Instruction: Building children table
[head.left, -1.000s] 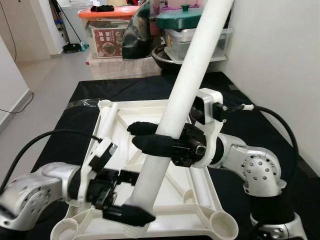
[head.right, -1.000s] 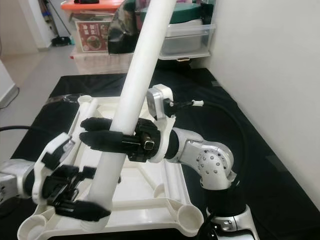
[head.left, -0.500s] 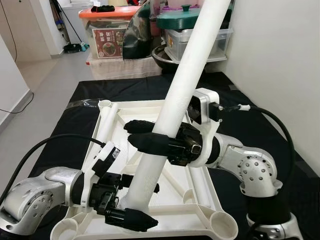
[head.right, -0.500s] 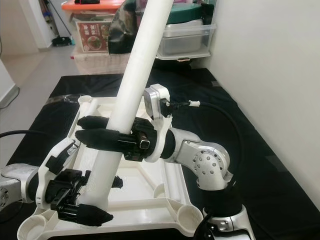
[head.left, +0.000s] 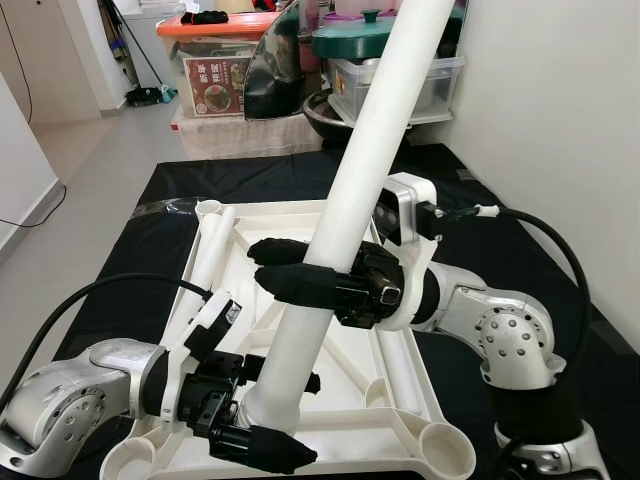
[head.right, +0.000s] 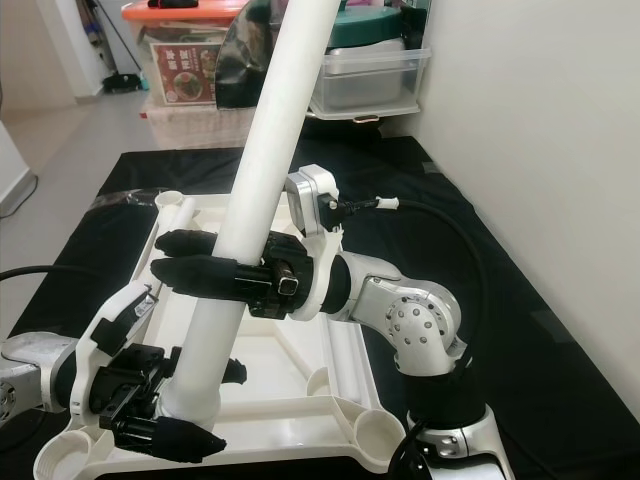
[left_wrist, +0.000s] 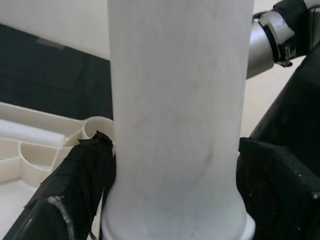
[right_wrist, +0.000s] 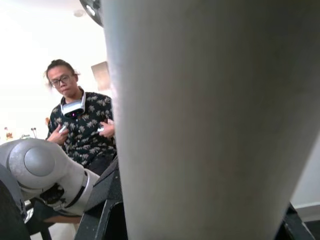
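A long white table leg stands tilted, its top leaning away and to the right. Its foot is held above the front edge of the upturned white tabletop on the black mat. My left gripper is shut on the leg's lower end, a black finger on each side. My right gripper is shut on the leg at mid height, reaching in from the right. The leg is very close in the right wrist view. A second white leg lies along the tabletop's left rim.
Round corner sockets sit at the tabletop's corners. Storage boxes and a green-lidded pot stand behind the mat. A white wall runs along the right. Bare floor lies to the left. A person shows in the right wrist view.
The left gripper has slid lower on the leg's foot, toward the tabletop's front edge. The right gripper and the leg have shifted slightly left.
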